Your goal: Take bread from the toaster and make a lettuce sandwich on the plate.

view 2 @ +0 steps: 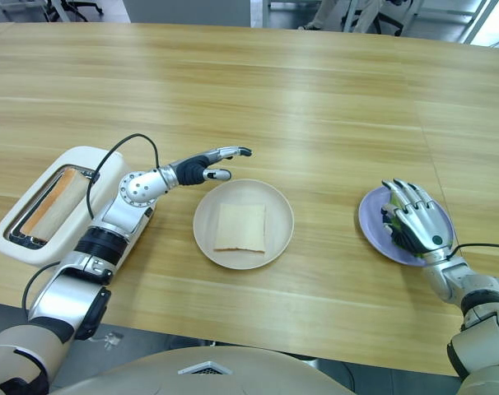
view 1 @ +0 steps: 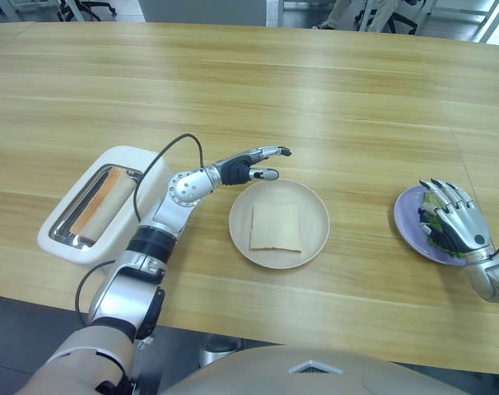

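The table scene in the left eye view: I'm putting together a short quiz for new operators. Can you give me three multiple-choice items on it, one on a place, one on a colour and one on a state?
1. The bread slice outside the toaster lies
A. on the bare table
B. on the beige plate
C. on top of the lettuce

2. The dish under the lettuce is
A. white
B. green
C. purple

3. The left hand is
A. open, holding nothing
B. shut on a bread slice
C. shut on lettuce

Answers:
1 B: the slice lies flat in the middle of the beige plate.
2 C: the dish's rim shows purple beside the leaves.
3 A: the hand is stretched out by the beige plate's far rim with nothing in it.
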